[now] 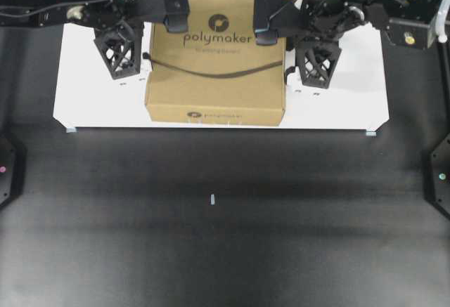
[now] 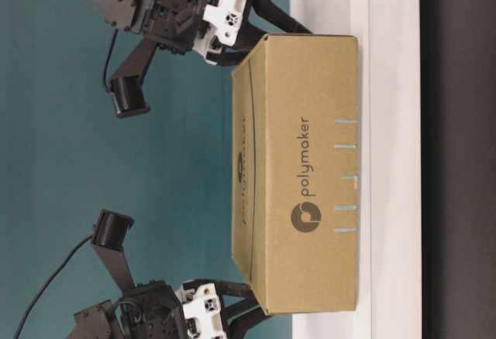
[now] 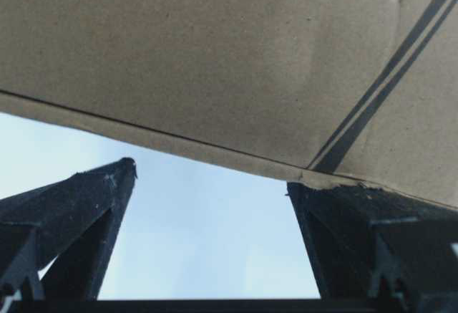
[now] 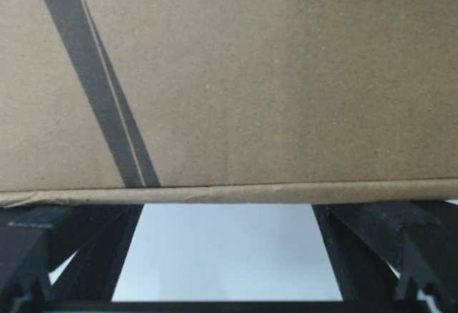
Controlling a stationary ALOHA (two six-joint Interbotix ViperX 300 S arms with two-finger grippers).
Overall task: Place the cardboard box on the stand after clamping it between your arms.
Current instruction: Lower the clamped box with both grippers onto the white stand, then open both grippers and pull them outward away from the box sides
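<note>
- The square, flat brown cardboard box (image 1: 215, 57), printed with a dark round logo, the word "polymaker" and a curved dark line, rests on the wide, low white rectangular stand (image 1: 344, 107), roughly at its middle, with its near edge close to the stand's front edge.
- The left gripper (image 1: 118, 55), a black lattice-bodied tool on the left black robot arm (image 1: 77, 5), sits just beside the box's left side; its jaws are spread wide with nothing held between them.
- In the left wrist view, one black finger (image 3: 79, 220) ends in a point short of the box wall (image 3: 215, 55), while the other finger meets the cardboard's lower edge.
- The right gripper (image 1: 318, 61), the matching lattice tool on the right black robot arm (image 1: 394, 12), stands just beside the box's right side, jaws likewise wide apart and empty.
- In the right wrist view, the box's side (image 4: 250, 76) fills the upper picture, and both black fingers (image 4: 79, 248) reach up under its bottom edge; whether they press on it cannot be told.
- In the table-level view, white fittings on each arm lie near the box's (image 2: 298, 172) two end corners, so the box lies between the two tools.
- The stand sits on a black tabletop (image 1: 211, 237), with small feet visible at its front corners.
</note>
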